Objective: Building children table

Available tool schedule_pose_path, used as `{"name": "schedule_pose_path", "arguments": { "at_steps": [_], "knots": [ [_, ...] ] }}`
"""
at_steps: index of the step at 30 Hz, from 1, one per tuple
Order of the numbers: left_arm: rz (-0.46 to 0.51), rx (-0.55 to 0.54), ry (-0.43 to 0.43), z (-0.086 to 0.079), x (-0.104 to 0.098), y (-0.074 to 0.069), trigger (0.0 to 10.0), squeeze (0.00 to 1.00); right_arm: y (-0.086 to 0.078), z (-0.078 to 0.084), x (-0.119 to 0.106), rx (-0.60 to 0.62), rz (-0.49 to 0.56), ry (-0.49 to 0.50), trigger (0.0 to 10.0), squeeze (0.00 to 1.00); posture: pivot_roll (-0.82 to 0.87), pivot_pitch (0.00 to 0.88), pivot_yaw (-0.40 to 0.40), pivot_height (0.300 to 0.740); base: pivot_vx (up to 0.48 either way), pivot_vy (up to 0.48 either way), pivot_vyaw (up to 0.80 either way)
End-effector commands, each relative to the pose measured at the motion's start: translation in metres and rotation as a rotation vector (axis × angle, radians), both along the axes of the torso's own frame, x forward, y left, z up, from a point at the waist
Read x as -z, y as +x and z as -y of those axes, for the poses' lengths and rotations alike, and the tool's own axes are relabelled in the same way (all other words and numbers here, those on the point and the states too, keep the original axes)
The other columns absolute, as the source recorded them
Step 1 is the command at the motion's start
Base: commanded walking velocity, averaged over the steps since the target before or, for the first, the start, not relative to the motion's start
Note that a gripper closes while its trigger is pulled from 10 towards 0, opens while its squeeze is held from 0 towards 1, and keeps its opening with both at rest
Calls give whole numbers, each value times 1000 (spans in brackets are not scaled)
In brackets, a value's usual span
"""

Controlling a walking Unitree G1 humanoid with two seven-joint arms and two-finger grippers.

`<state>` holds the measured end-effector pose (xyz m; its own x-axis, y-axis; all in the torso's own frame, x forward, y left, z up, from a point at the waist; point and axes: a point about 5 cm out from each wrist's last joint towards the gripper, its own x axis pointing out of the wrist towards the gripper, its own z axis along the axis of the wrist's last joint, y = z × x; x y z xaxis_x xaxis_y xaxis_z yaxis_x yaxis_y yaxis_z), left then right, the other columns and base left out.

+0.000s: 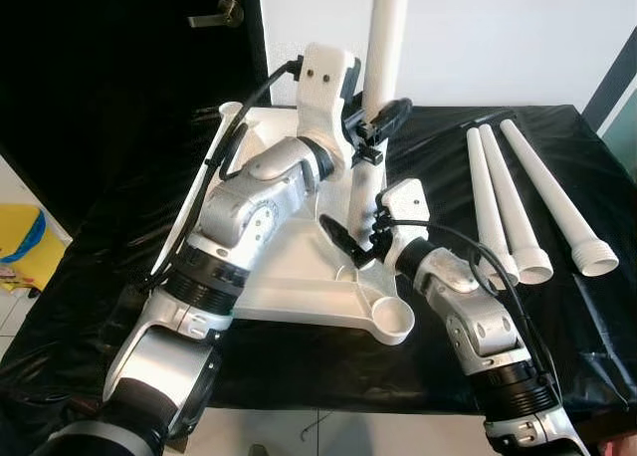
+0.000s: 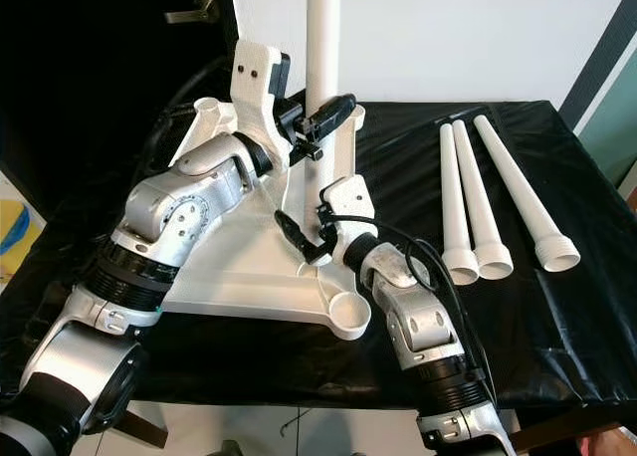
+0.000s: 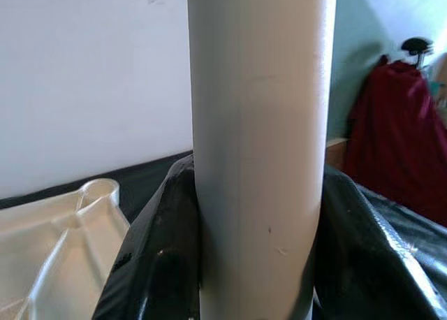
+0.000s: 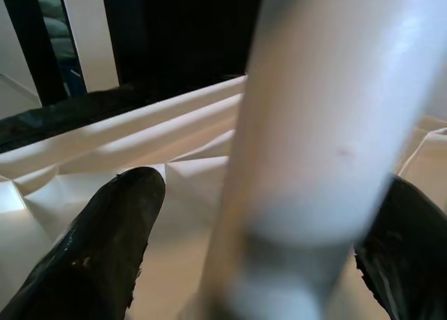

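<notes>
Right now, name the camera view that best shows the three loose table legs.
The left eye view: all three loose legs lie whole on the black cloth, threaded ends nearest. The right eye view shows them too. Both wrist views show the upright leg.

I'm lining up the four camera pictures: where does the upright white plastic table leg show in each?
Left eye view: upright white plastic table leg, top centre, gripped by the left gripper.
Right eye view: top centre, slightly further left.
Left wrist view: fills the middle, between the black fingers.
Right wrist view: blurred, right of centre.
Shared landmark: the upturned white tabletop.
</notes>
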<state>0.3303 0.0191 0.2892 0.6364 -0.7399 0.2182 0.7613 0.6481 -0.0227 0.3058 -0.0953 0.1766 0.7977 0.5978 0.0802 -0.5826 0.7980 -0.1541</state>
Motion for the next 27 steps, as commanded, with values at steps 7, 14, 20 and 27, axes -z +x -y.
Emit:
{"name": "schedule_pose_path", "arguments": {
  "at_steps": [7, 14, 20, 27],
  "knots": [
    [108, 241, 56, 16, -4, -18, 10000, 0, 5, -4, 0, 15, -18, -29, 8667, 0, 2, 0, -4, 740, 0, 0, 0],
    [130, 250, 52, 18, -5, -22, 10000, 0, 9, 0, 4, 71, -67, -19, 0, 0, 2, 0, -3, 740, 0, 0, 0],
    [142, 256, 42, 20, -8, -24, 10000, 0, 12, 4, 9, 113, -100, -8, 0, 0, 3, 0, -8, 740, 0, 0, 0],
    [146, 273, 40, 22, -8, -28, 10000, 0, 13, 5, 7, 142, -99, 15, 0, 0, 2, 0, -8, 740, 0, 0, 0]
  ]
}}
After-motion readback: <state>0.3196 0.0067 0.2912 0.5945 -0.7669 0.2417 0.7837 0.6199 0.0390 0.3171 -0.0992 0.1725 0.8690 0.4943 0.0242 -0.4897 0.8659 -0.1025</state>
